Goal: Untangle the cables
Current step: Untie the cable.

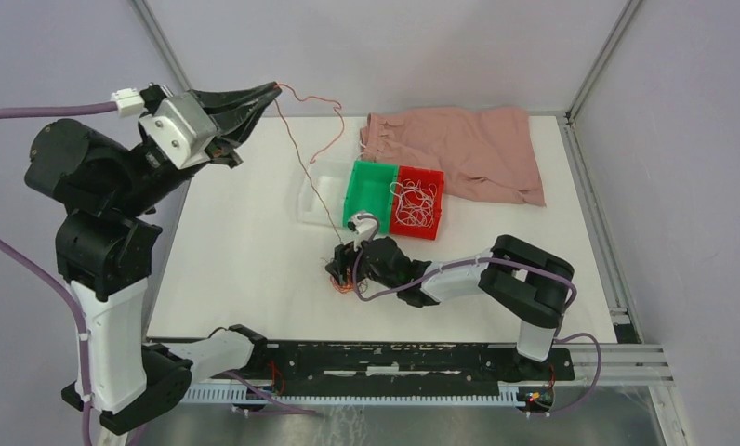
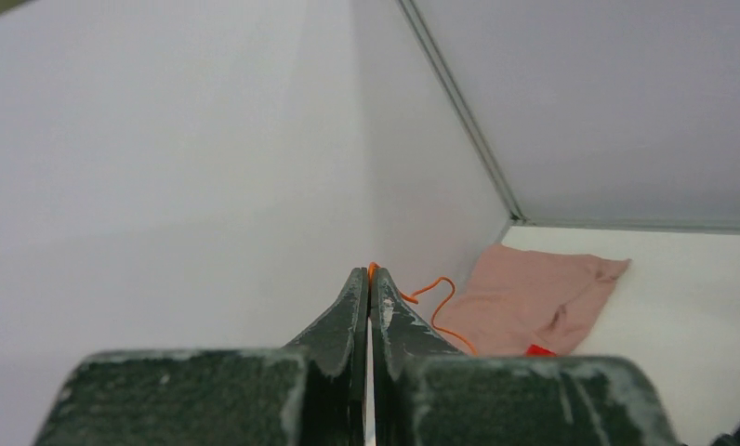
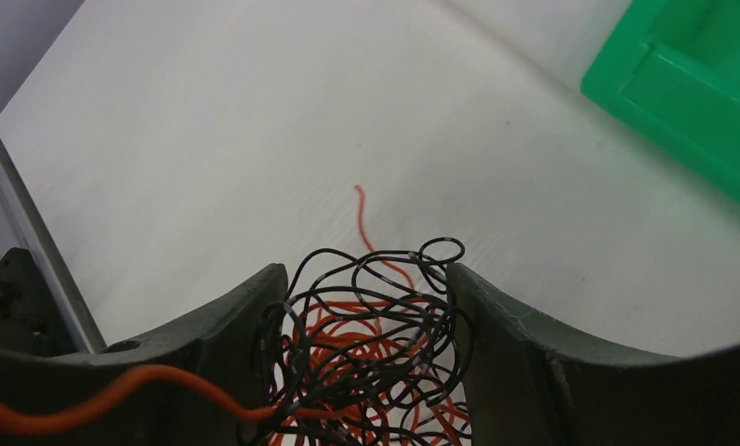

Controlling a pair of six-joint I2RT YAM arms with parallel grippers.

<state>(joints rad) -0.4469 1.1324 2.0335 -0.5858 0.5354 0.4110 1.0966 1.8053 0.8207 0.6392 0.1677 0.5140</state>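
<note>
My left gripper is raised high at the back left and is shut on one orange cable. The cable runs down to a tangle of black and orange cables on the white table. In the left wrist view the gripper pinches the orange cable at its tips. My right gripper sits low on the table with its jaws closed against both sides of the tangle. In the right wrist view the gripper holds the tangle, and an orange strand leads off to the left.
A green bin and a red bin holding loose white cables stand side by side behind the tangle. A clear bin is on their left. A pink cloth lies at the back right. Grey walls enclose the table.
</note>
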